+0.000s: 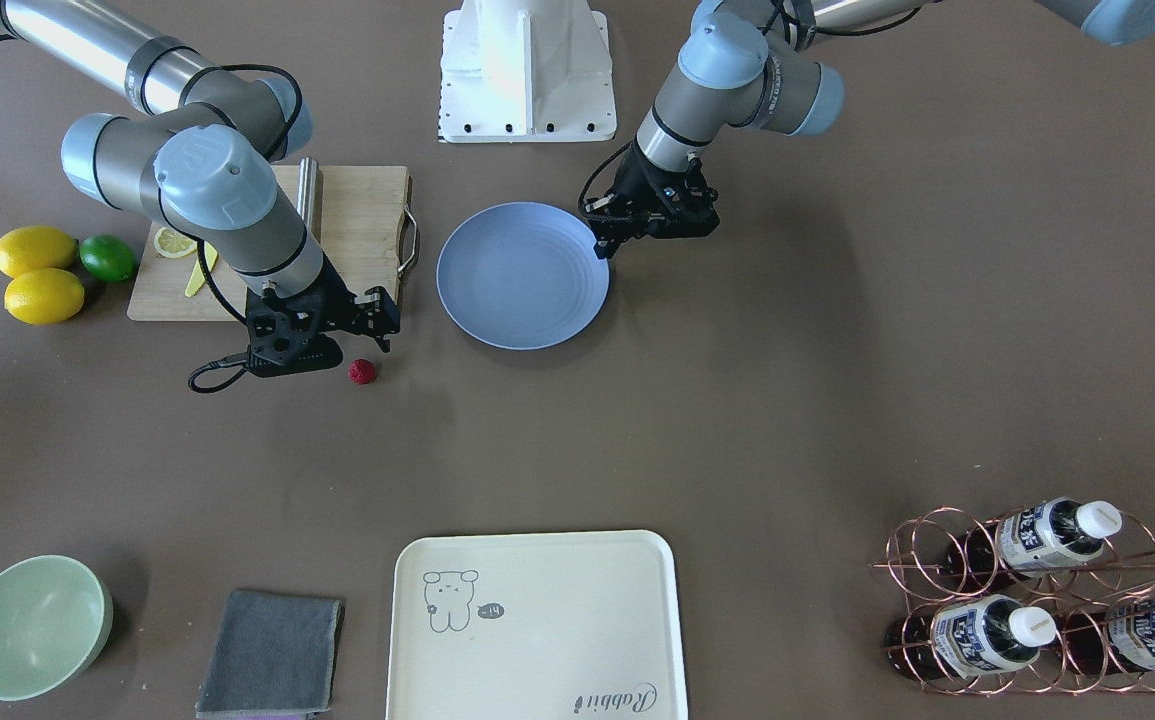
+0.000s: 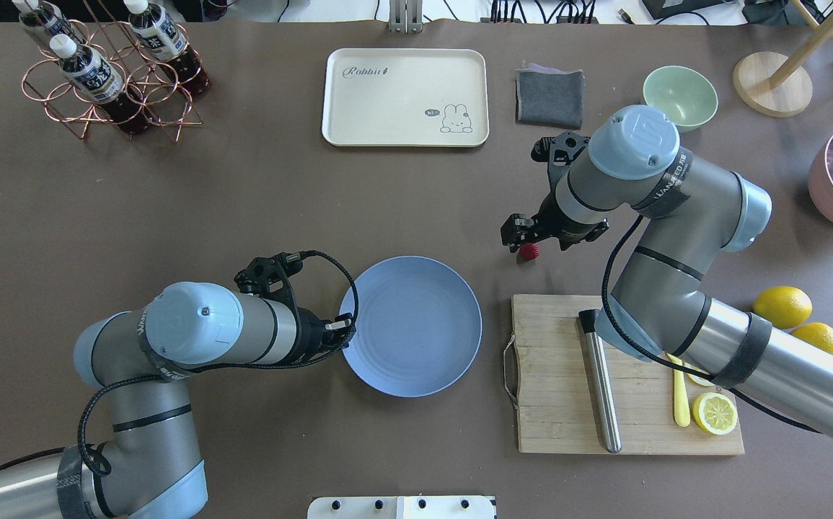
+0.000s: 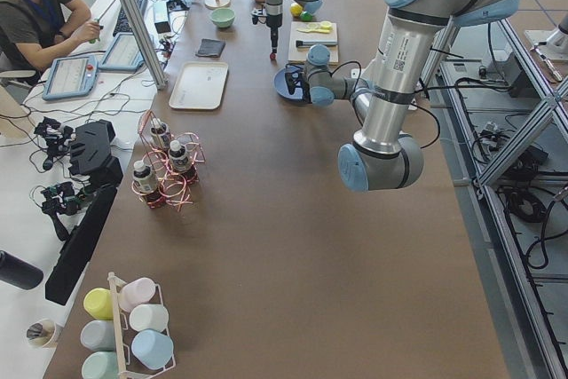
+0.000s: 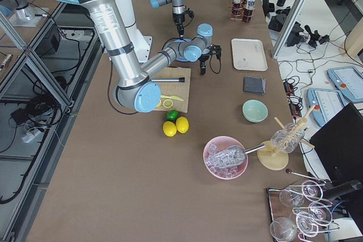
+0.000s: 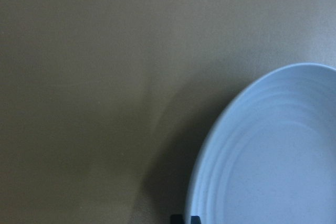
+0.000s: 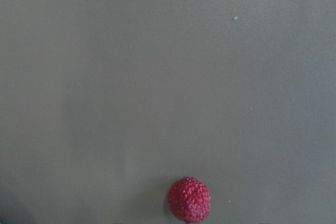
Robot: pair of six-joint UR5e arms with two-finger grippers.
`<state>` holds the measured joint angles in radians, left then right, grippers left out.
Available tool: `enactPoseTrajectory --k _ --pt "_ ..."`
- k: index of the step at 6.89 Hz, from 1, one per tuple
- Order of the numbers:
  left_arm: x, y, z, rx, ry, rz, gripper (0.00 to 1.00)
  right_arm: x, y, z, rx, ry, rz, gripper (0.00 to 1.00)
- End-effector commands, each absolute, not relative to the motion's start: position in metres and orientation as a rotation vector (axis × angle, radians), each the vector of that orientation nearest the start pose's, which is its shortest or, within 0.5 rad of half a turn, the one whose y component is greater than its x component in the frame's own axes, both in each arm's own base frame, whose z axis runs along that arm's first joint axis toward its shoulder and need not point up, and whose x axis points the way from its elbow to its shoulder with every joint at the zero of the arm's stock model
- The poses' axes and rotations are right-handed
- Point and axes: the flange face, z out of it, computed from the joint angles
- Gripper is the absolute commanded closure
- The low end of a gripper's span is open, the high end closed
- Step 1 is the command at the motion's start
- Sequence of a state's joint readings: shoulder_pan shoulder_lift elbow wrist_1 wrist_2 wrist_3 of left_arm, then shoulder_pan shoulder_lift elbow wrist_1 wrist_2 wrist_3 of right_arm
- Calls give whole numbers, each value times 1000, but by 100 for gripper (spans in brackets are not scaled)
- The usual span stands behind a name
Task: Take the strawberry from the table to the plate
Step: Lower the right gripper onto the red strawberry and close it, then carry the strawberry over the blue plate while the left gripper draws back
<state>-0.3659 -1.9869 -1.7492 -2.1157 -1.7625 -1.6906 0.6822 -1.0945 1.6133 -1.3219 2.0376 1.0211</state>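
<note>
The strawberry, small, dark red and bumpy, lies on the brown table between the cutting board and the cream tray. My right gripper hangs directly over it, open, with a finger on either side and nothing held. The blue-grey plate sits empty at the table's middle. My left gripper points at the plate's rim on the robot's left, its tips close together and shut.
A wooden cutting board with a steel rod and a lemon slice lies beside the plate. Lemons and a lime sit past it. The cream tray, grey cloth, green bowl and bottle rack line the far side.
</note>
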Motion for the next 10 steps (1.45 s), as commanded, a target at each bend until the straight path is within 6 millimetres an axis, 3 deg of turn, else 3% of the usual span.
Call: enactPoseTrajectory --k 1,3,4,5,6,8,9,10 --pt "544 -331 281 -28 1157 -320 32 -474 -498 358 80 -867 -57 14" --pt "543 -332 280 -28 1158 -323 32 -481 -493 360 70 -864 -59 37" --pt "543 -332 279 -27 1160 -321 32 -482 -492 361 68 -862 -59 73" --pt "541 -332 277 -25 1164 -322 32 -483 -492 363 67 -860 -65 100" --pt "537 -332 272 -23 1175 -321 32 -482 -494 353 80 -874 -71 100" --pt "518 -339 260 -5 1201 -322 33 -470 -499 311 94 -931 -65 100" --pt "499 -358 268 29 1191 -280 36 -462 -491 290 101 -953 -71 100" --pt "473 -375 289 33 1160 -238 36 -458 -476 269 81 -963 -49 100"
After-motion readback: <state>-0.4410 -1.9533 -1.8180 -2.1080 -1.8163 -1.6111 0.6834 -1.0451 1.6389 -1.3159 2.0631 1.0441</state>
